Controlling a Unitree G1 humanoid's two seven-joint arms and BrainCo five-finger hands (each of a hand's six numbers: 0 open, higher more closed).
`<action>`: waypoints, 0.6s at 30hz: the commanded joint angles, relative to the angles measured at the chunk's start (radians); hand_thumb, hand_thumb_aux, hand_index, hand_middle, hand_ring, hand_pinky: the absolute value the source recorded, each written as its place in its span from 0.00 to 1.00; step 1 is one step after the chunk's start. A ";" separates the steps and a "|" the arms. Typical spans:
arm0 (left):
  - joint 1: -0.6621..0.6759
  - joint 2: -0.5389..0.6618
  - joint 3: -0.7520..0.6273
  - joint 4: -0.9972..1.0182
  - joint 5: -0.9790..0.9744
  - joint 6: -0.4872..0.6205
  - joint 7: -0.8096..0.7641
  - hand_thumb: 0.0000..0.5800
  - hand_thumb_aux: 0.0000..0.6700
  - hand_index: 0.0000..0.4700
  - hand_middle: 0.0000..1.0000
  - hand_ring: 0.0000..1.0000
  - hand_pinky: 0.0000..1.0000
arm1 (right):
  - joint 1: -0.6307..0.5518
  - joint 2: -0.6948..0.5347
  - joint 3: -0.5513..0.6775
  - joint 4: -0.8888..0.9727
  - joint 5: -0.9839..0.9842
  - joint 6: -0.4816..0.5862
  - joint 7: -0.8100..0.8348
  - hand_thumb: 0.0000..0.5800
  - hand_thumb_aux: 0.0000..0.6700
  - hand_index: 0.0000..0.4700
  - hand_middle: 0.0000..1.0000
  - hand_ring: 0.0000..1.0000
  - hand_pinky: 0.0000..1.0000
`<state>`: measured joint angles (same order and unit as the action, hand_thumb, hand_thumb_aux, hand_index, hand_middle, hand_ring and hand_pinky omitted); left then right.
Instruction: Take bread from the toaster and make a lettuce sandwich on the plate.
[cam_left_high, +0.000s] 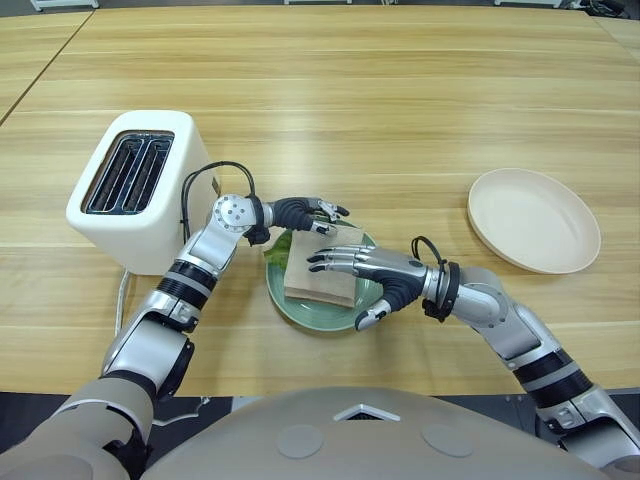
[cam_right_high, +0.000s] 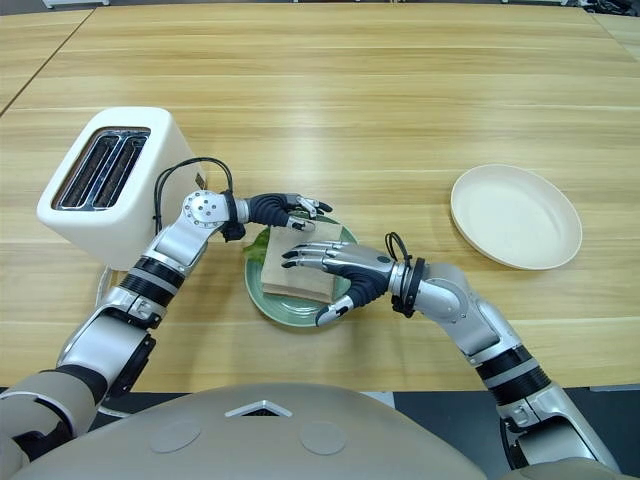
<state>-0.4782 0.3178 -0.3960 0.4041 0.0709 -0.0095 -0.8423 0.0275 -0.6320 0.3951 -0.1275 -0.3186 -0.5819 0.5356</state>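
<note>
Both hands, left hand and right hand, hover over the bread on the green plate — fingers extended, gripping nothing — with lettuce peeking out beneath.

Toaster at left, bread on the centre plate, another plate well to the right

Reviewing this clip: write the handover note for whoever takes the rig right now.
Left hand: open, at the far rim of the green plate, by the lettuce.
Right hand: open, spread flat just over the bread.
Things: bread lies on the green plate, with lettuce peeking out at its far left corner. The toaster stands at left with no bread rising from its slots. A beige plate is at right.
Done: bread and lettuce stacked.
Left: check for a bottom slice (hidden), then clear both hands.
</note>
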 joint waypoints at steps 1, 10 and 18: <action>0.007 -0.010 0.002 -0.015 0.008 0.010 0.000 1.00 1.00 1.00 0.00 0.00 0.00 | 0.062 -0.043 0.103 0.037 -0.107 0.047 0.105 0.00 0.00 0.00 0.00 0.00 0.00; -0.037 -0.026 0.140 -0.073 -0.036 -0.007 0.113 0.00 0.00 0.00 0.00 0.00 0.00 | 0.053 -0.068 0.157 0.078 -0.174 0.071 0.113 0.00 0.00 0.00 0.00 0.00 0.00; -0.004 0.020 0.281 -0.318 -0.161 0.008 0.143 0.47 0.27 0.27 0.00 0.00 0.00 | 0.014 -0.027 0.115 0.092 -0.196 0.050 -0.002 0.00 0.00 0.00 0.00 0.00 0.00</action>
<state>-0.5234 0.2994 -0.1082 0.1569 -0.0796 -0.0329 -0.6657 0.0064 -0.6529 0.4817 -0.1240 -0.4049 -0.5702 0.5290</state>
